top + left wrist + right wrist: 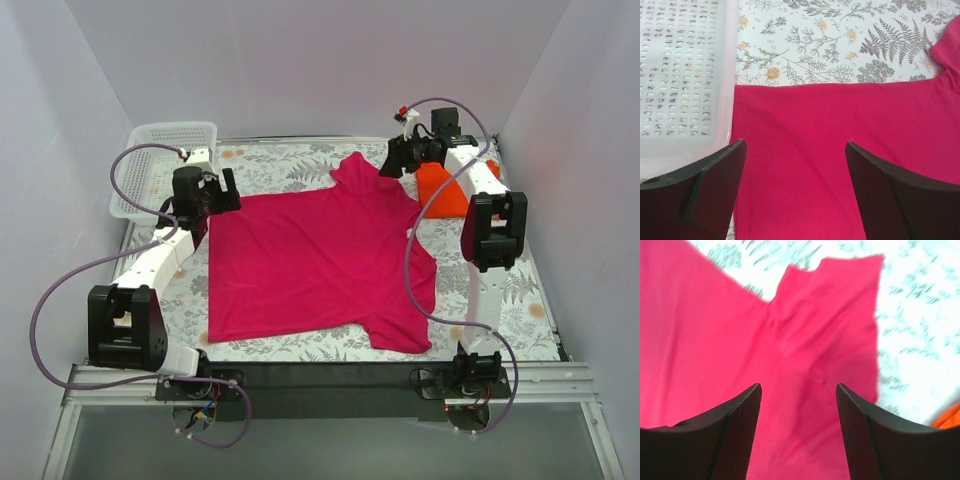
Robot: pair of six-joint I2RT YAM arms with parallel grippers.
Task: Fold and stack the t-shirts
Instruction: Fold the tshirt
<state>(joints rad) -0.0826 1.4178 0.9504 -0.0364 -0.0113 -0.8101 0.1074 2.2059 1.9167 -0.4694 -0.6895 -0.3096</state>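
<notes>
Folding barely begins: our left end effector and right end effector hang spread and empty over the pink shirt, along its far edge; pinching that edge should come next.

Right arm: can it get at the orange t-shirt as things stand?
Probably yes. The right claw is open and empty above the far sleeve of the pink t-shirt; the orange t-shirt lies right beside it, uncovered, though the right forearm hides part of it.
</notes>
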